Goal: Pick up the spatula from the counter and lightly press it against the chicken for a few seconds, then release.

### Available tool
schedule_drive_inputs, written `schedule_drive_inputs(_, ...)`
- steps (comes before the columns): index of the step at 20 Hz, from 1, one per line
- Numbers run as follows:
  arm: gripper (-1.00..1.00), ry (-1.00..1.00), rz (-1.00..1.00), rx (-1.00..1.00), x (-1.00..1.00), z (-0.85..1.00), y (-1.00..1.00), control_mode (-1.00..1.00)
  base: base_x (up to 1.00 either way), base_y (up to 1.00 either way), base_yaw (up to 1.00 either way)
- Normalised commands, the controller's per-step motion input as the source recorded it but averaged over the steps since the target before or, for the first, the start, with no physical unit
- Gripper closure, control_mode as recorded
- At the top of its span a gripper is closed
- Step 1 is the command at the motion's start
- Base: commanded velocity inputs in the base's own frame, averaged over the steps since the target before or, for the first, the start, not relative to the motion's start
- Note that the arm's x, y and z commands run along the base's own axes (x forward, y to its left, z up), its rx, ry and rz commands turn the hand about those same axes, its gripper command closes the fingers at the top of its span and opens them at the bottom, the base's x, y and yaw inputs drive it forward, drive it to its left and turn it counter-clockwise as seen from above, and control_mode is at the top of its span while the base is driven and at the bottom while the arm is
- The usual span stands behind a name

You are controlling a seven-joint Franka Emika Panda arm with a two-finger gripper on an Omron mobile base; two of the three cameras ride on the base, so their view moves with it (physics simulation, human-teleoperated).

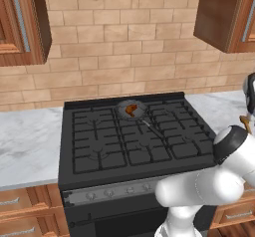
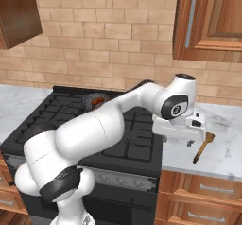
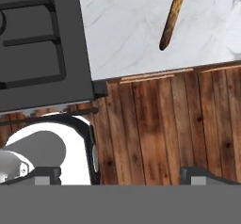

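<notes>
The wooden spatula lies on the marble counter right of the stove, its handle pointing toward the front edge. In the hand view its brown handle shows at the top. A small pan holding the browned chicken sits on a rear burner, and it also appears in the left base view as chicken. My gripper hangs above the counter's front edge, just left of the spatula, not touching it. Its fingertips stand wide apart, open and empty.
The black stove has raised grates, and the pan's handle points toward the front right. Wooden wall cabinets hang above the counter. Drawer fronts and a wood floor lie below the counter edge.
</notes>
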Motion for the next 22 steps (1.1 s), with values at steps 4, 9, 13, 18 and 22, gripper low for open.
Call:
schedule_drive_inputs(4,-1.0,0.0,0.0,0.0,0.11,-0.18,-0.22,-1.0,0.0,0.0,0.0)
schedule_drive_inputs(9,-1.0,0.0,0.0,0.0,0.14,-0.21,-0.35,-1.0,0.0,0.0,0.0)
schedule_drive_inputs(13,-1.0,0.0,0.01,0.03,0.24,-0.19,-0.26,-1.0,0.0,0.0,0.0)
schedule_drive_inputs(18,-1.0,0.0,0.04,0.12,0.19,-0.05,-0.18,-1.0,0.0,0.0,0.0)
schedule_drive_inputs(22,-1.0,0.0,0.06,0.14,0.24,-0.04,-0.08,-1.0,0.0,0.0,0.0)
